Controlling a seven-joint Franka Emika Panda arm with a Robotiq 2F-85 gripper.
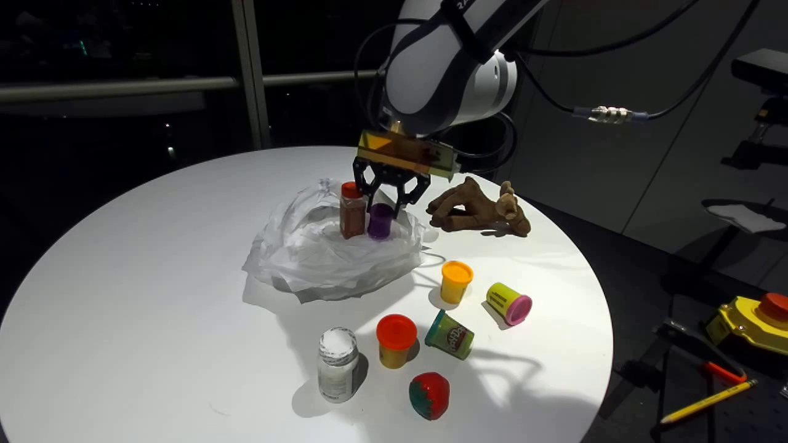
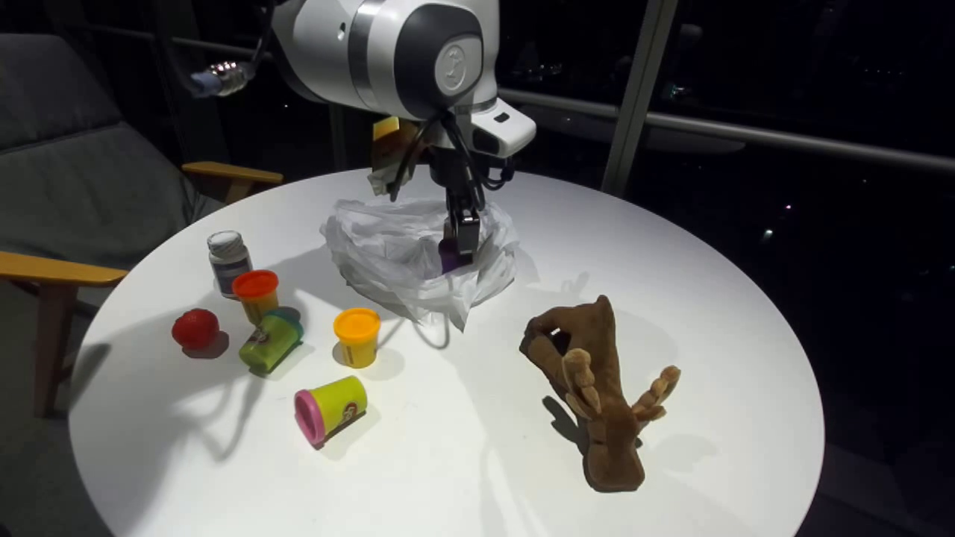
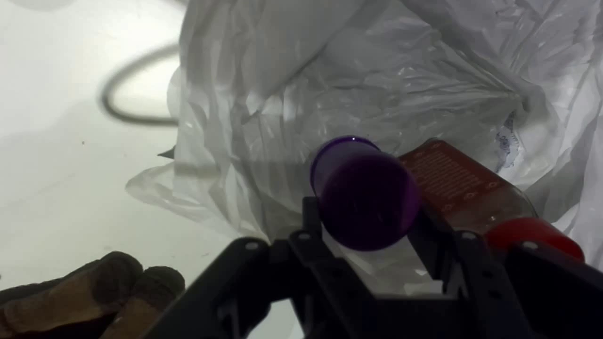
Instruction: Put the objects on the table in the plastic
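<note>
Plastic bag [image 1: 332,271], purple tub [image 1: 380,224] and red-capped jar [image 1: 353,216] inside

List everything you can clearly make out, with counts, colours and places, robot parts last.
Table: one, white, centre
Bag: one, whitish, on table
Red-capped bottle: one, brownish, in bag
Container: one, purple, beside that bottle
Red-lidded tub: one, yellow, upright on table
Yellow-lidded tub: one, yellow, upright on table
Teal-lidded tub: one, green, lying on table
Pink-lidded tub: one, yellow, lying on table
Jar: one, white, beside red-lidded tub
Strawberry: one, red and green, on table
Stuffed animal: one, brown, on table
Chair: one, grey, beside table
Pencil: one, yellow, off table
Button box: one, yellow, off table
Robot arm: one, mostly white, over table
Gripper: one, black, fingers either side of container
</note>
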